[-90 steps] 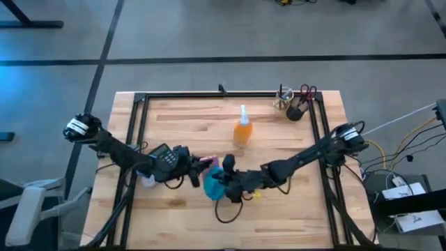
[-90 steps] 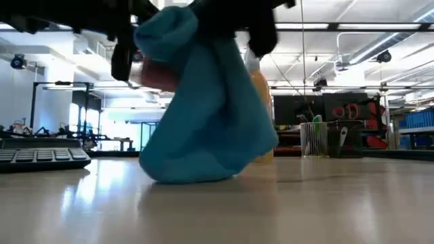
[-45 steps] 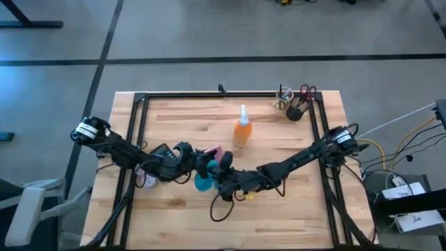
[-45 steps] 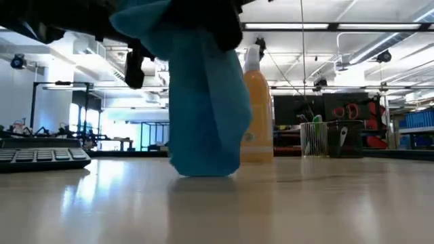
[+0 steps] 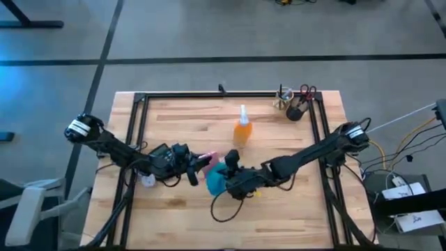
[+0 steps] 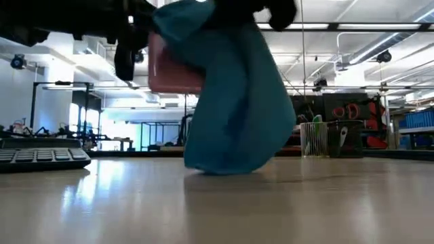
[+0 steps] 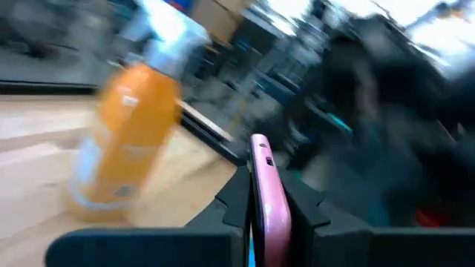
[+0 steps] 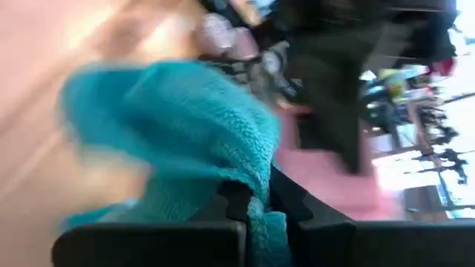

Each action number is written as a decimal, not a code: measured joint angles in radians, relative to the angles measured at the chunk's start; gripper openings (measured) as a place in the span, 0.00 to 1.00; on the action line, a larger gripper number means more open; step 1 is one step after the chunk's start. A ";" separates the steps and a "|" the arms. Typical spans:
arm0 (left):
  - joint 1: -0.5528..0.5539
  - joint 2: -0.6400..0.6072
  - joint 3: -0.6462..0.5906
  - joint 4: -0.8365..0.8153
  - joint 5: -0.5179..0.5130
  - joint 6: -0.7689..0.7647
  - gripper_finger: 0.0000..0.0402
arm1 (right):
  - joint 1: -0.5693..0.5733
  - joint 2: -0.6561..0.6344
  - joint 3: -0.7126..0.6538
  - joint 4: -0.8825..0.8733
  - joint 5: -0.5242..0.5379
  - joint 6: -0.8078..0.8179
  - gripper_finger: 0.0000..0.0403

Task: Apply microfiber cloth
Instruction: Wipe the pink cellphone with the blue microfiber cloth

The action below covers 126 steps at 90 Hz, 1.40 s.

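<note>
The turquoise microfiber cloth [image 5: 214, 180] hangs bunched near the table's middle front, with my right gripper [image 5: 227, 174] shut on it. My left gripper [image 5: 196, 165] comes in from the left, shut on a pink-cased phone [image 5: 208, 160] held above the table. In the low view the cloth [image 6: 237, 102] hangs right beside the phone [image 6: 173, 68] and partly in front of it. Whether they touch I cannot tell. My left gripper pinches the phone between its two fingers, one on each broad face [image 7: 261, 204], reaching level from the table's left. The phone stands on edge, lifted clear of the table. My right gripper pinches a bunched fold of the cloth [image 8: 256, 174] between its two fingers, from the table's right. The cloth hangs slack below them, and its lower end [image 6: 217, 166] rests on the table.
An orange spray bottle [image 5: 242, 130] stands behind the grippers. A holder with scissors and pens [image 5: 295, 106] is at the far right. A dark keypad [image 6: 41, 157] lies at the left, and a small white object [image 5: 147, 180] lies near my left arm.
My right gripper has swept the cloth toward the table's left, then back toward the right, past the phone. The hanging cloth swung with it, and its lower end stayed on the table. My left gripper has kept the phone at about the same spot.
</note>
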<state>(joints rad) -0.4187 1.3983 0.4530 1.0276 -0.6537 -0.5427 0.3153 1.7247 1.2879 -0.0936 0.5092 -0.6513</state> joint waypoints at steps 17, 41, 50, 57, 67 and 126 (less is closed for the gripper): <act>0.001 0.003 0.004 -0.020 -0.001 0.030 0.05 | -0.074 -0.015 -0.002 0.073 -0.010 -0.154 0.00; -0.007 -0.060 0.001 -0.052 -0.037 0.160 0.05 | -0.100 -0.015 0.005 0.066 -0.162 0.020 0.00; -0.011 -0.132 0.001 -0.052 -0.038 0.249 0.05 | -0.102 0.019 -0.024 0.089 -0.271 0.162 0.00; -0.014 -0.178 0.003 -0.073 -0.033 0.328 0.05 | -0.100 0.068 -0.045 0.106 -0.369 0.246 0.00; -0.023 -0.226 0.003 -0.095 -0.035 0.463 0.05 | -0.087 0.119 -0.048 0.127 -0.408 0.319 0.00; -0.117 0.171 0.024 -0.018 0.017 0.860 0.05 | -0.061 0.144 -0.325 0.466 -0.147 0.930 0.06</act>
<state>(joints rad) -0.5362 1.5696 0.4773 1.0095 -0.6363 0.3173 0.2546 1.8687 0.9627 0.3723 0.3627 0.2786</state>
